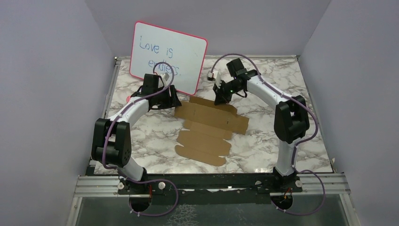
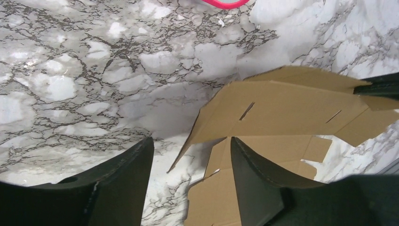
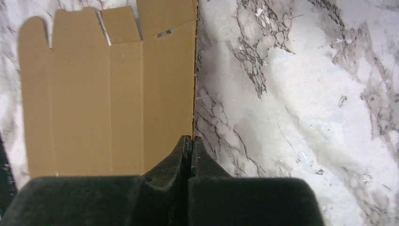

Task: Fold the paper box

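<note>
The paper box (image 1: 209, 127) is a flat brown die-cut cardboard sheet lying mid-table. Its far panel is tilted up off the marble, as the left wrist view (image 2: 282, 99) shows by the shadow under it. My right gripper (image 1: 220, 100) is shut on the far edge of that panel; in the right wrist view the sheet (image 3: 94, 94) runs edge-on into the closed gripper (image 3: 191, 139). My left gripper (image 1: 175, 101) is open and empty at the sheet's far left corner. In its own view (image 2: 188, 150) the raised corner lies just ahead, between the fingers.
A pink-framed whiteboard (image 1: 167, 56) with writing stands at the back left, just behind the left gripper; its pink edge (image 2: 226, 4) shows in the left wrist view. The right gripper's finger (image 2: 379, 87) shows there too. Walls enclose the marble table (image 1: 282, 84).
</note>
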Tool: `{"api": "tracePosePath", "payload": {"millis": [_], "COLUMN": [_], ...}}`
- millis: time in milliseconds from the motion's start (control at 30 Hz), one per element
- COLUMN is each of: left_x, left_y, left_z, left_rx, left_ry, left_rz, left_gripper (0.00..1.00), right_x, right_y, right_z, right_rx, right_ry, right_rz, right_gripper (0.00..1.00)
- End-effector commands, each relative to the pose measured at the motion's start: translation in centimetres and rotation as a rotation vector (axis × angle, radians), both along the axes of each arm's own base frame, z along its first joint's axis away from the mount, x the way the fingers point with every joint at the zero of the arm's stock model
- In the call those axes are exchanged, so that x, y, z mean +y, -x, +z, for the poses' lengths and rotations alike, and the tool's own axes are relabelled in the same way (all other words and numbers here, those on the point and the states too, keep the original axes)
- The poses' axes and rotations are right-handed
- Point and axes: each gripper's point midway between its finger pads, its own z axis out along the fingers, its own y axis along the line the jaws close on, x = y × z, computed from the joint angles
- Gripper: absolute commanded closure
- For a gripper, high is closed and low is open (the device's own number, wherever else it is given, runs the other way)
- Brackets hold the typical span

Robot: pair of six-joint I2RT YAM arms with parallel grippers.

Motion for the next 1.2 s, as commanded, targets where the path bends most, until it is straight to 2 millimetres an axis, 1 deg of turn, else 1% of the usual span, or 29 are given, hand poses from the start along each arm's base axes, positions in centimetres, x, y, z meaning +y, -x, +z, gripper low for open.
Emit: {"api": "tracePosePath", "payload": {"millis": [0, 100, 233, 433, 567, 700, 833, 1033, 1167], "left_x": [0.0, 0.1, 0.3, -1.3, -2.7, -4.1, -5.2, -5.2, -4.9], "left_y": [-0.8, -1.4, -2.4, -3.2, -3.6, -4.0, -3.8, -3.6, -3.0], "left_z": [2.0, 3.6, 5.6, 9.1, 10.8, 11.0, 10.8, 9.4, 9.1], "left_rx": [-0.036, -0.079, -0.125, -0.191, -0.221, -0.205, -0.181, -0.15, -0.141], "left_ry": [0.051, 0.063, 0.08, 0.179, 0.251, 0.309, 0.368, 0.397, 0.407], "left_rz": [0.057, 0.085, 0.104, 0.071, 0.051, 0.033, 0.025, 0.069, 0.105], "left_gripper": [0.35, 0.3, 0.28, 0.29, 0.31, 0.3, 0.3, 0.28, 0.26], "right_x": [-0.2, 0.1, 0.2, 0.1, 0.3, 0.5, 0.5, 0.6, 0.7], "right_y": [-1.1, -1.0, -0.8, -0.8, -0.6, -0.4, -0.4, -0.2, -0.2], "right_z": [1.4, 2.3, 3.9, 5.0, 4.8, 4.6, 4.6, 4.9, 5.1], "right_rx": [-0.219, -0.287, -0.381, -0.463, -0.472, -0.485, -0.502, -0.521, -0.528], "right_ry": [0.067, 0.056, 0.044, 0.039, 0.039, 0.049, 0.05, 0.04, 0.041], "right_rz": [0.045, 0.062, 0.079, 0.077, 0.083, 0.09, 0.087, 0.087, 0.088], "right_gripper": [0.99, 0.99, 0.99, 0.99, 0.99, 0.99, 0.99, 0.99, 0.99]}}
